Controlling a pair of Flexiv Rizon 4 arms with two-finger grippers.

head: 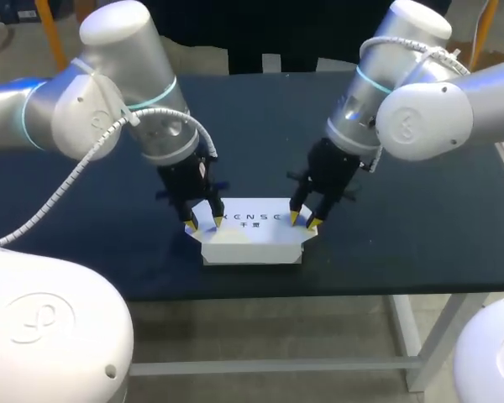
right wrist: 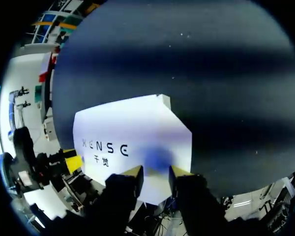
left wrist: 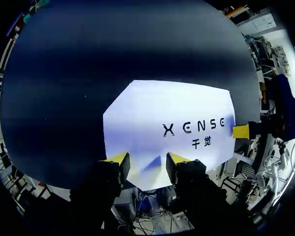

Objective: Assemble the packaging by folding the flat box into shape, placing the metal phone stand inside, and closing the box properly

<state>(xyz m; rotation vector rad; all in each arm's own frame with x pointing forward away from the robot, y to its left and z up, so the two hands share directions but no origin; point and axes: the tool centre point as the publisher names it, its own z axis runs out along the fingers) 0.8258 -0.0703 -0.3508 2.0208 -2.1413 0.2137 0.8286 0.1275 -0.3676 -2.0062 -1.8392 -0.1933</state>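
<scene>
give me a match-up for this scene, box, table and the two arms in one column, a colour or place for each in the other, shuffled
Things:
1. box
2. table
3. left arm
4. right arm

Colour or place:
a. dark blue
b. yellow tips down at the box's right end
c. white with black print on top
d. yellow tips down at the box's left end

Pairs: 1-c, 2-a, 3-d, 4-b

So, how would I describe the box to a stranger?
Start from the dark table. Near its front edge, in the middle, lies the box, with the left claw and the right claw at its ends. It is the only white thing there, with dark print on top.
</scene>
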